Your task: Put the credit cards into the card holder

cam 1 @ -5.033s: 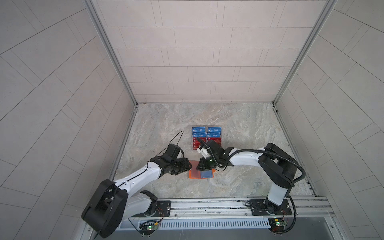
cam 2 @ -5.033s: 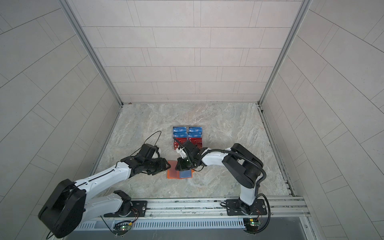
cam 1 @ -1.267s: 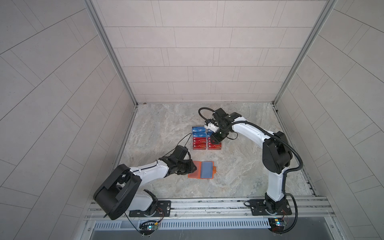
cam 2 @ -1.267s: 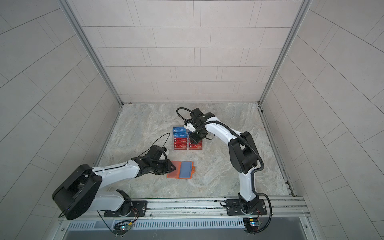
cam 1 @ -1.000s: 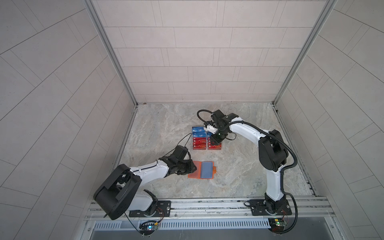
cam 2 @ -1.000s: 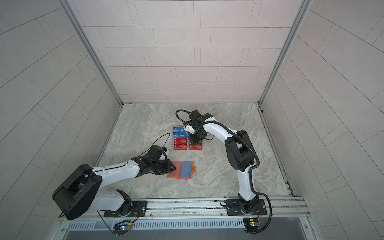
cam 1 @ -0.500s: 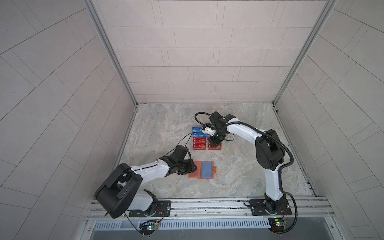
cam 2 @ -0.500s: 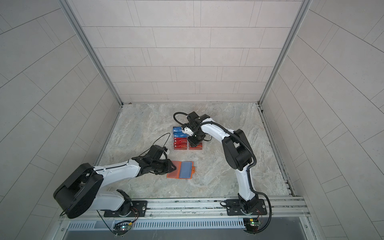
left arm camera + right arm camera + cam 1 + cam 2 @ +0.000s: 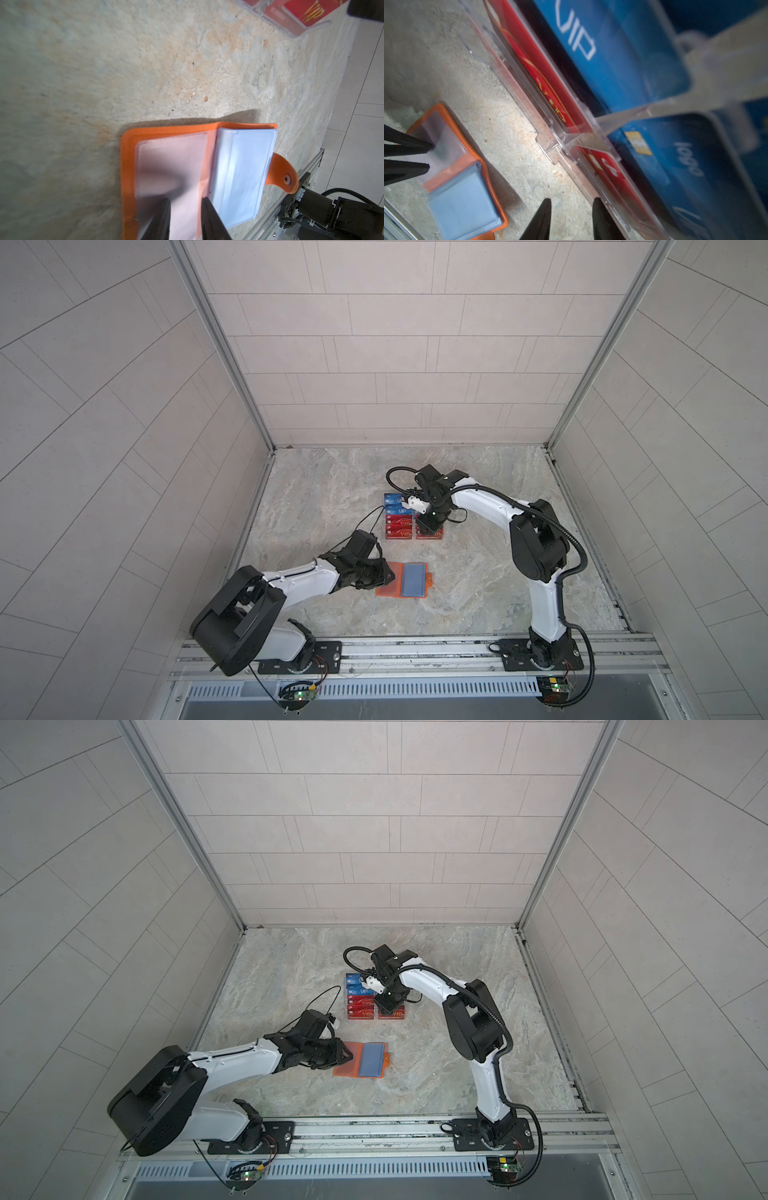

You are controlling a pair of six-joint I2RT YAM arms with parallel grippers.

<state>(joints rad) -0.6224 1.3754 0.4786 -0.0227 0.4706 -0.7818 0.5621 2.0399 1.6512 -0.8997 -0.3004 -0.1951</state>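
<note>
The card holder (image 9: 405, 580) (image 9: 361, 1058) lies open on the marble floor, orange with clear sleeves; its right half looks pale blue. My left gripper (image 9: 185, 202) (image 9: 388, 572) rests its slightly parted fingertips on the left sleeve (image 9: 172, 164), with nothing between them. Blue credit cards (image 9: 394, 504) (image 9: 612, 62) and red credit cards (image 9: 399, 529) (image 9: 542, 72) (image 9: 307, 12) stand in rows further back. My right gripper (image 9: 572, 200) (image 9: 428, 524) (image 9: 386, 1006) hovers open and empty at the front of the right-hand card rows, one finger beside the clear edge.
A clear acrylic tiered stand (image 9: 550, 143) (image 9: 376, 1017) holds the cards. The snap tab (image 9: 282, 176) sticks out from the holder's right side. Tiled walls enclose the floor on three sides. A metal rail (image 9: 415, 649) runs along the front edge.
The right gripper has moved back from the card holder to the stand's front right rows and narrowed a little. The left gripper has stayed on the holder.
</note>
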